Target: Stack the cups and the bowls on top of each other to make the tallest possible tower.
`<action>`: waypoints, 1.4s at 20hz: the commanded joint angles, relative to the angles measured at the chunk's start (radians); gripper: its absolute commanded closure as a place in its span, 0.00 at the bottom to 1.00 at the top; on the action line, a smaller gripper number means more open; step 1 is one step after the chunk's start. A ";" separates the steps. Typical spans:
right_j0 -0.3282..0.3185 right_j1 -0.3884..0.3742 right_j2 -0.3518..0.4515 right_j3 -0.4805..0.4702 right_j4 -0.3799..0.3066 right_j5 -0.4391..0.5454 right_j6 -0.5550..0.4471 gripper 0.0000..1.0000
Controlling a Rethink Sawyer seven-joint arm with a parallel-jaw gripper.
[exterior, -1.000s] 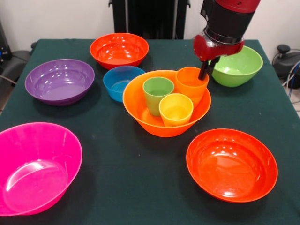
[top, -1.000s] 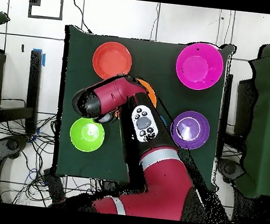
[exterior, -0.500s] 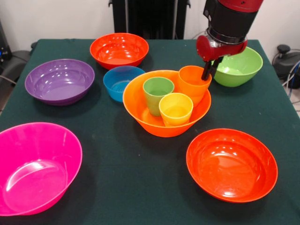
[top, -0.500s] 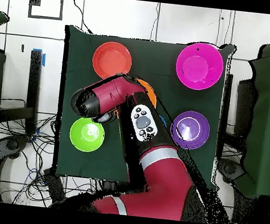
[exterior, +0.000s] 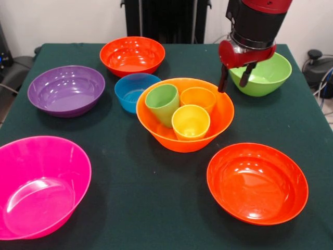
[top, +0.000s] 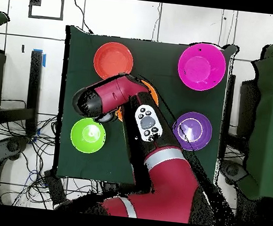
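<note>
The table (exterior: 145, 208), covered in dark green cloth, carries everything. The red and black arm (top: 157, 168) reaches over its middle in the overhead view, hiding most of the centre there. The large pink bowl (exterior: 39, 185) sits at the front view's lower left, well apart from the rest. The light orange bowl (exterior: 161, 133) stands mid-table and holds all three cups. One red-orange bowl (exterior: 257, 182) lies at the lower right, the other red-orange bowl (exterior: 132, 54) toward the top. The purple bowl (exterior: 66, 89) is at the left, the lime green bowl (exterior: 268, 75) at the upper right, and the small blue bowl (exterior: 130, 91) sits just beside the light orange bowl's left rim.

The pincer (exterior: 235, 76) hangs open and empty above the gap between the light orange bowl's right rim and the lime green bowl, one finger (exterior: 223, 79) just outside the orange rim.

Inside the bowl, the green cup (exterior: 162, 104) leans tilted at the left, the orange cup (exterior: 197, 99) stands nearest the pincer but apart from it, and the yellow cup (exterior: 190, 122) sits in front.
</note>
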State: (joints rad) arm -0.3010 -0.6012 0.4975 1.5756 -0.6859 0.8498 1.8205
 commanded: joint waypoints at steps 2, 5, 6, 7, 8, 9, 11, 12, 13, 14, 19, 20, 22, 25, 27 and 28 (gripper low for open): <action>-0.013 0.027 0.052 -0.027 -0.088 0.049 -0.309 0.00; -0.019 0.032 0.056 -0.031 -0.087 0.051 -0.313 0.00; -0.017 0.028 0.055 -0.033 -0.087 0.054 -0.310 0.00; -0.018 0.025 0.055 -0.031 -0.086 0.054 -0.309 0.00; -0.019 0.021 0.054 -0.028 -0.086 0.053 -0.307 0.00; -0.020 0.018 0.054 -0.024 -0.084 0.055 -0.305 0.00; -0.025 0.004 0.054 -0.006 -0.076 0.057 -0.297 0.00; -0.031 -0.014 0.052 0.018 -0.072 0.049 -0.289 0.00; -0.033 -0.038 0.052 0.041 -0.065 0.051 -0.282 0.00; -0.033 -0.071 0.052 0.066 -0.052 0.055 -0.269 0.00; -0.061 -0.227 0.069 0.220 0.047 0.078 -0.208 0.00; -0.061 -0.248 0.064 0.251 0.057 0.068 -0.182 0.00; -0.055 -0.242 0.059 0.299 0.061 0.032 -0.131 0.00; -0.007 -0.189 0.032 0.304 0.030 -0.002 -0.060 0.00; 0.020 -0.173 0.018 0.297 0.025 0.015 -0.034 0.00; 0.027 -0.170 0.016 0.297 0.027 0.022 -0.027 0.00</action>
State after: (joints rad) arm -0.3192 -0.8066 0.5172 1.7708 -0.6340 0.8498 1.8205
